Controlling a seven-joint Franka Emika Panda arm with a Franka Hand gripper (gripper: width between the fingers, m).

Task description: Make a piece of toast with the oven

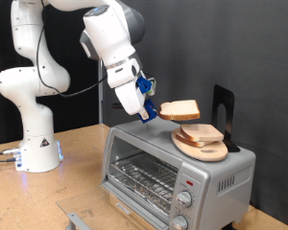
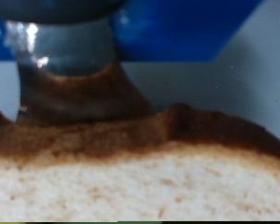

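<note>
Toast held in the air above the oven, door open.

Going from the exterior view's left, we see the arm (image 1: 34, 86) reaching over to the gripper (image 1: 150, 111), which pinches the toast (image 1: 180, 109) by 1 edge and holds it level above the oven (image 1: 173, 171). Just beyond, 2 more slices (image 1: 202, 135) lie on a plate (image 1: 197, 149) on the oven's top, by a black stand (image 1: 224, 113). In the wrist view a finger (image 2: 70, 79) presses the crust. We judge the grip thin: soft bread clamped at 1 edge could sag, tear or slip, but the glass door looks open, so the toast can go in.
</note>
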